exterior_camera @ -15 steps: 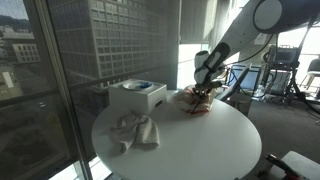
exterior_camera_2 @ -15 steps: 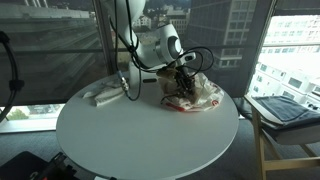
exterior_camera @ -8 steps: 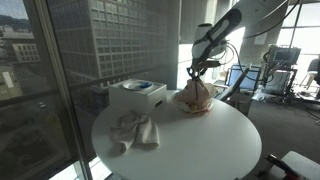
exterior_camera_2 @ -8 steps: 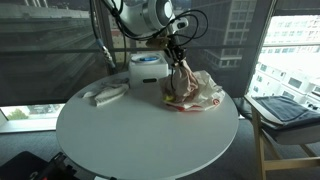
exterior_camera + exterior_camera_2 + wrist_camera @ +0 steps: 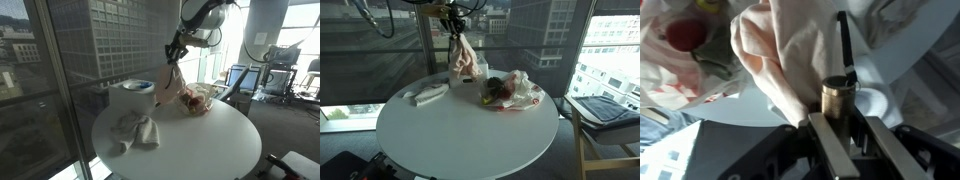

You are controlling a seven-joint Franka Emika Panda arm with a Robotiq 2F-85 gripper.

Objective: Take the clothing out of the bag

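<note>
My gripper (image 5: pixel 176 52) is shut on a pale pink piece of clothing and holds it high above the round white table, so that it hangs free. It shows in both exterior views (image 5: pixel 464 58) and in the wrist view (image 5: pixel 790 50), where it is pinched between my fingers (image 5: pixel 830 122). The plastic bag (image 5: pixel 199 100) lies on the table to the side of the hanging clothing, with coloured items inside (image 5: pixel 510 92).
A white box (image 5: pixel 132 96) with a white plate holding a blue object on top stands behind the hanging clothing. A crumpled white cloth (image 5: pixel 134 130) lies near the table's edge (image 5: pixel 424 94). Windows surround the table; a chair (image 5: pixel 605 110) stands beside it.
My gripper has risen and moved away from the bag toward the white box, pulling the pink clothing out of the bag until it hangs free.
</note>
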